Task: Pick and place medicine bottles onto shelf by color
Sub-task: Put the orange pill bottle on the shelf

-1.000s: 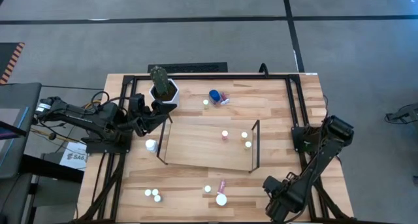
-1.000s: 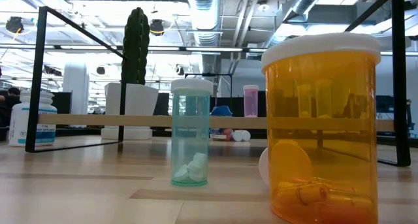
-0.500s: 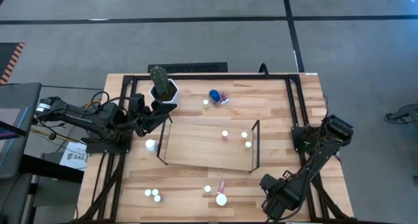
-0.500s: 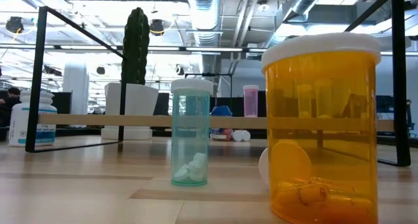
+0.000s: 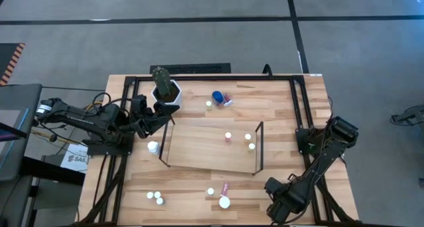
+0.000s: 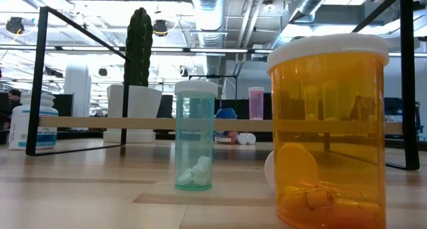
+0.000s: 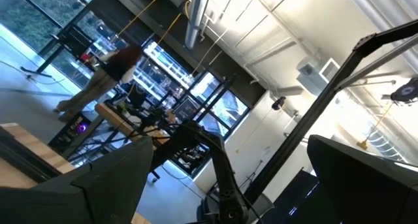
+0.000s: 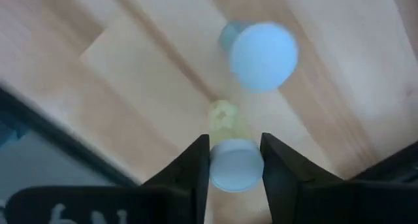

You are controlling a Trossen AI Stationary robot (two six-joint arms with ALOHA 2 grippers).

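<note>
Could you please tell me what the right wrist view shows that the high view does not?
Only the right wrist view shows the right gripper with its fingers closed on a white-capped yellowish bottle, and a second white-capped bottle just beyond it. Only the high view shows the shelf, the cactus pot and the waiting left gripper. Both show the wooden table.

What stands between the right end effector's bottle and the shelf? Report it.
Another white-capped bottle stands close beyond the bottle in the right end effector. The shelf's near end panel faces that corner; its long front side is open.
</note>
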